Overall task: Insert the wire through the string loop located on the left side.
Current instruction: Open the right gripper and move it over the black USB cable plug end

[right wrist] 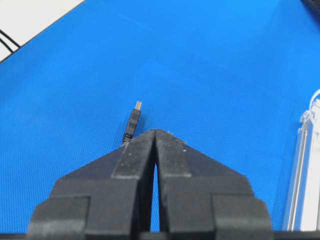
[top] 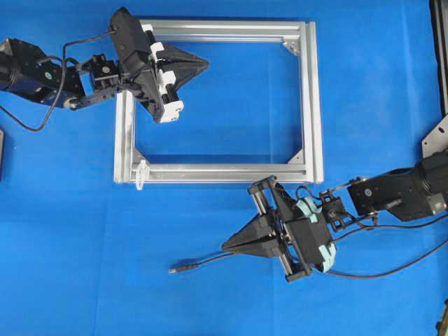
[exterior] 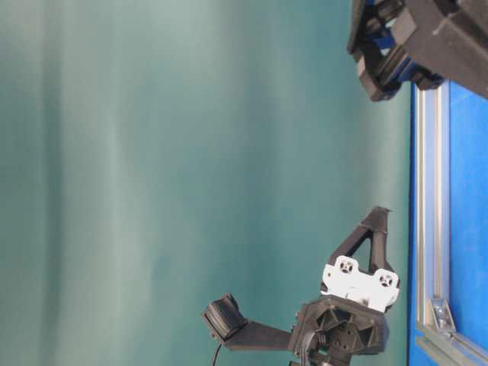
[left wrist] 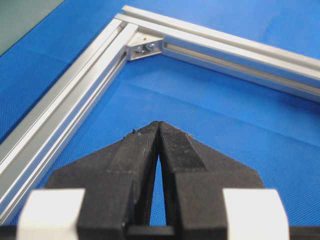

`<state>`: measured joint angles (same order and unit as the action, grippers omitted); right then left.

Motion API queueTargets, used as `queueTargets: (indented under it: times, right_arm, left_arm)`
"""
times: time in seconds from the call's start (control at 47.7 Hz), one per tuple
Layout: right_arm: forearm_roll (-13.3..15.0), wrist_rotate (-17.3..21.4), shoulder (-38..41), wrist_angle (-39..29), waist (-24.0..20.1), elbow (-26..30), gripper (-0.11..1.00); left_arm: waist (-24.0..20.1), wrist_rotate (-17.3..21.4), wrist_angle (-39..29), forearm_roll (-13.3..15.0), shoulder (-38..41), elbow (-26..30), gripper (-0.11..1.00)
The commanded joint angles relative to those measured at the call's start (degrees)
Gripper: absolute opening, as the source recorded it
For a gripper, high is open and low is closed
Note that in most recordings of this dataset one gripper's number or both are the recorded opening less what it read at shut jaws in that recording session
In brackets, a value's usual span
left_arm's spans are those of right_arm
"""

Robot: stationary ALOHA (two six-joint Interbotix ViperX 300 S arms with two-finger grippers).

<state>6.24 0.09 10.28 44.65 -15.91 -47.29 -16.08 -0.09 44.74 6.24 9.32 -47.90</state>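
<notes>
The wire lies on the blue mat, its plug tip pointing left. My right gripper hovers just over the wire, shut with nothing seen between its tips. From the right wrist, the plug lies just ahead and left of the gripper, and the wire runs beneath the left finger. The whitish string loop sits at the near left corner of the silver frame and shows at the picture's edge. My left gripper is shut and empty inside the frame's far left corner.
The aluminium frame has corner brackets inside. Thicker arm cables trail on the mat at the right. Open blue mat stretches left of the plug and below the frame. The left gripper hangs above the frame rail.
</notes>
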Motion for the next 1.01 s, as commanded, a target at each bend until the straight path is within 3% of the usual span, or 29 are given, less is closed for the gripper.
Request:
queueTargets:
  times: [0.0,0.566,0.692,0.901,0.943,0.985]
  right_arm:
    - [-0.09,0.53,-2.90,0.00,-0.44,0.18,0.01]
    - [0.00,4.92,-2.90,-2.99,-0.62,0.62,0.00]
    - [-0.09,5.98,-2.90,-2.64,-0.79,0.97,0.23]
    - [-0.62,6.77,-2.90,-2.90,-0.79,0.97,0.85]
    - [-0.79,6.77,-2.90,-2.99,-0.79,0.97,0.92]
    - [-0.97,6.86,-2.81,-3.08,-0.79,0.97,0.93]
  left_arm:
    - [0.35,0.18,-1.14,-1.41,-2.29,0.62,0.00]
    - [0.35,0.09,-1.58,-1.41,-2.46,1.05,0.00]
    - [0.35,0.09,-1.67,-1.49,-2.46,1.05,0.00]
    - [0.35,0.09,-1.58,-1.41,-2.46,1.05,0.00]
    - [0.35,0.09,-1.67,-1.41,-2.46,1.14,0.00]
    - [0.35,0.09,-1.58,-1.41,-2.46,1.14,0.00]
